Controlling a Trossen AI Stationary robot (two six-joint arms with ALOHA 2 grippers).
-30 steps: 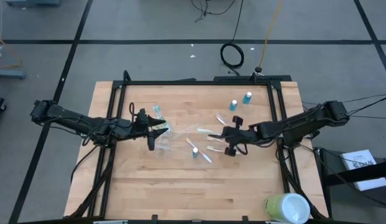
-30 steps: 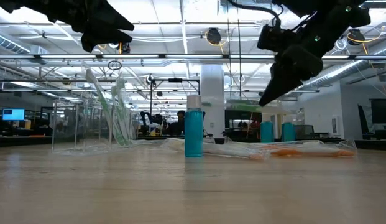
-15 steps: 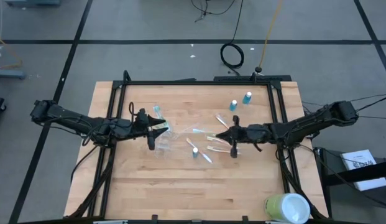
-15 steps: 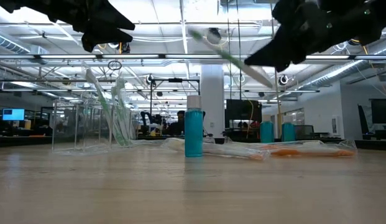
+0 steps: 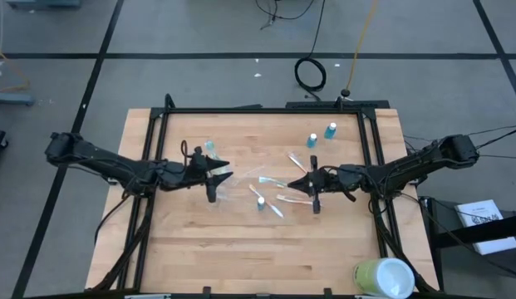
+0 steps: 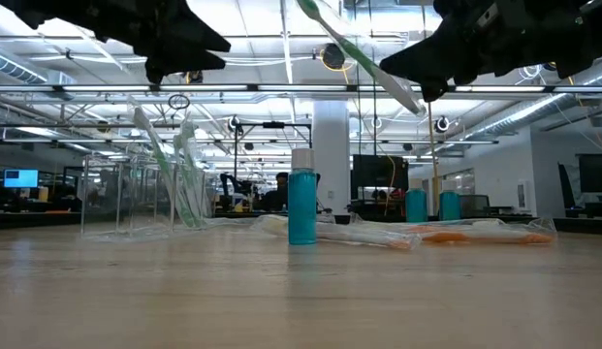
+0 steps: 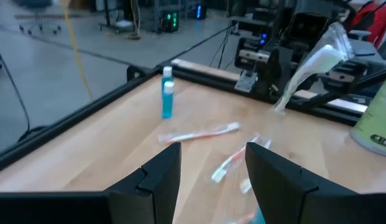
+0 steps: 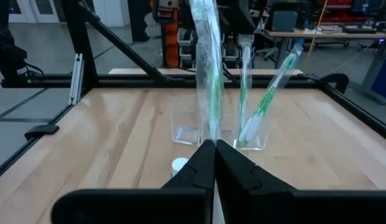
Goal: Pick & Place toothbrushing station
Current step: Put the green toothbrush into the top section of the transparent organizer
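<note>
while two toothbrushes (image 8: 261, 106) already stand in the clear cup (image 8: 220, 127), right tool (image 8: 212, 163) pinches a wrapped toothbrush (image 8: 207, 68) lifted off the bench (image 5: 241, 241); left tool (image 7: 211, 171) spread, empty, over the cup. other brushes (image 5: 282, 198) and tubes (image 5: 260, 203) remain.

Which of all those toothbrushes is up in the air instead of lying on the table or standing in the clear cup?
The wrapped toothbrush pinched between the right gripper's shut fingers. Two others stand in the clear cup, and the rest lie flat on the table.
</note>
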